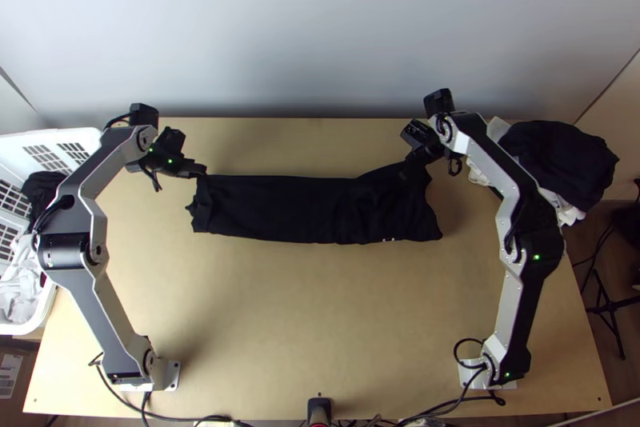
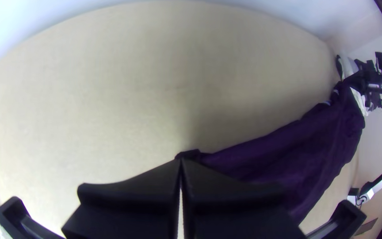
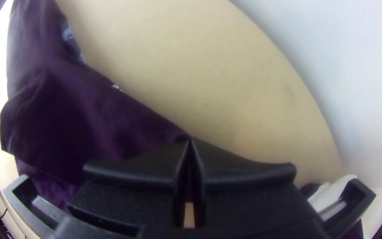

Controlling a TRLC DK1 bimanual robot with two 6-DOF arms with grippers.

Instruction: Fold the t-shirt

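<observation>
The black t-shirt [image 1: 296, 209] lies in a long strip across the middle of the overhead frame, its upper corners pinched by the left gripper [image 2: 181, 160] and right gripper [image 3: 190, 139]; lengthwise folding appears complete, shortening the strip outstanding.

A plain, pale wall [image 1: 320, 27] stands behind the light wooden bench [image 1: 320, 323], catching soft, diffuse light. At the right, brown floor [image 1: 622, 355] shows beneath a black-legged frame [image 1: 610, 317], perhaps a stand or chair; the dimness makes it uncertain.
</observation>
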